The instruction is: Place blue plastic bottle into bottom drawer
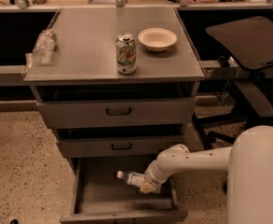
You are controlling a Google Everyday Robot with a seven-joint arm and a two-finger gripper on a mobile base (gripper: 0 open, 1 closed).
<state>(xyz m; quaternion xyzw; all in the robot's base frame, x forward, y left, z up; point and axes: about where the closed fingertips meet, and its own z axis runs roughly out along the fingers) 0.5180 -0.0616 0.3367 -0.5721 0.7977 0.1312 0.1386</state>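
Note:
The blue plastic bottle [129, 178] is a clear bottle with a pale label and a white cap pointing left. It lies tilted inside the open bottom drawer [98, 196], low over its grey floor. My gripper [146, 185] is at the bottle's right end, inside the drawer, and is shut on the bottle. The white arm reaches in from the right. I cannot tell whether the bottle touches the drawer floor.
On the cabinet top [85, 27] stand a green-and-white soda can [126, 53], a white bowl [157, 38] and a wrinkly clear bottle [44, 46]. The two upper drawers [117, 112] are slightly ajar. A dark office chair [248, 38] stands to the right. The floor is speckled.

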